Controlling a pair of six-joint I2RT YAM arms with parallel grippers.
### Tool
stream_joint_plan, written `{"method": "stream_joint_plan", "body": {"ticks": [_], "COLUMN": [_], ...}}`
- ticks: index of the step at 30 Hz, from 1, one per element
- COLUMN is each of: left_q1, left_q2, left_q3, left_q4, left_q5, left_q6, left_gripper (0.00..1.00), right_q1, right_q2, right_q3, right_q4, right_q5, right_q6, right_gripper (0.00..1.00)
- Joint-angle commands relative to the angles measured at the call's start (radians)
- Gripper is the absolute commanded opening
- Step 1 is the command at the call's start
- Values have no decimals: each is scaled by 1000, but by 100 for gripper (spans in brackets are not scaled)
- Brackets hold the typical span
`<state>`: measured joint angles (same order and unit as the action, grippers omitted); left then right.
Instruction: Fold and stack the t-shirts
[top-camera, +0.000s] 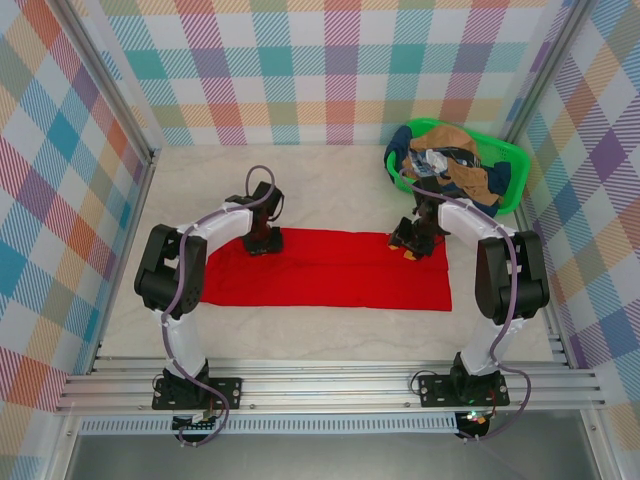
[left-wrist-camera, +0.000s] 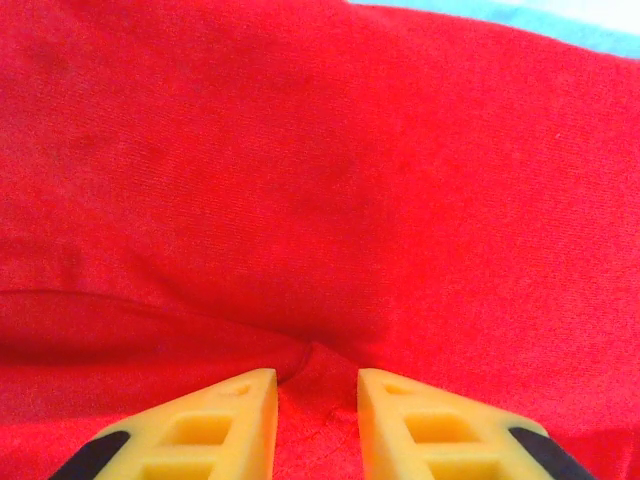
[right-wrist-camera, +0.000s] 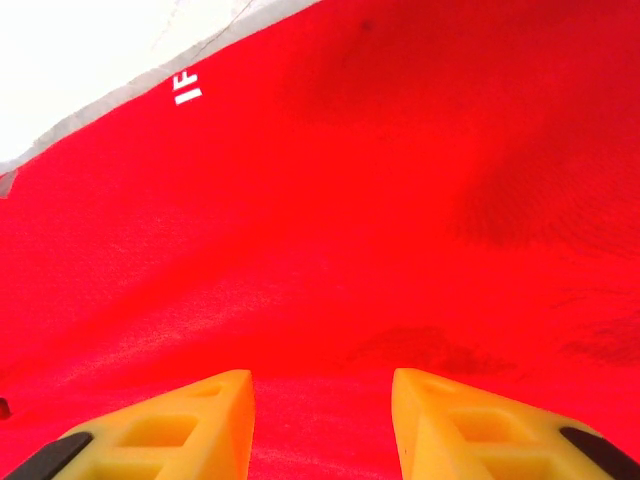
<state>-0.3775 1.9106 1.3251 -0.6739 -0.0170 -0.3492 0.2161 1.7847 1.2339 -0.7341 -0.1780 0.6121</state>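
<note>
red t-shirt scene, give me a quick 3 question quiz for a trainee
1. True or false: the red t-shirt lies in the green basket.
2. Where does the green basket stand on the table? A) far right corner B) near left corner C) between the arm bases
3. Along which edge of the red t-shirt do the left fingers and right fingers rest?
Key: 1 false, it lies on the table. 2 A. 3 the far edge, away from the arm bases.
</note>
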Motion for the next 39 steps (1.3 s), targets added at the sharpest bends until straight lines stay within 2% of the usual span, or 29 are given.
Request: {"method": "stream_joint_plan", "body": {"ticks": [1, 9, 13, 21, 25, 31, 39], "left_q1": [-11, -19, -26, -52, -73, -123, -173], "left_q2": [19, -12, -50, -166, -214, -244, -243], "left_q3": [22, 10, 8, -60, -131, -231, -269], "left_q4": [-8, -20, -45, -126, -138, -111, -117], "left_q5": [-5, -9, -14, -15, 47, 96, 125], "left_q6": [6, 6, -14, -171, -279, -413, -558], "left_gripper": [23, 6, 2, 0, 0, 0, 0], "right_q1": [5, 5, 5, 5, 5, 5, 5], "right_q2": [-16, -23, -22, -25, -18, -13, -21], "right_q3": [-14, -22, -22, -13, -7, 0, -17], "right_q4": [-2, 1, 3, 1, 1, 1, 5], "right_q5": [-21, -21, -21, -21, -26, -29, -29], "right_q6": [-3, 1, 2, -2, -4, -9, -5], "right_gripper": [40, 40, 40, 40, 40, 40, 40]}}
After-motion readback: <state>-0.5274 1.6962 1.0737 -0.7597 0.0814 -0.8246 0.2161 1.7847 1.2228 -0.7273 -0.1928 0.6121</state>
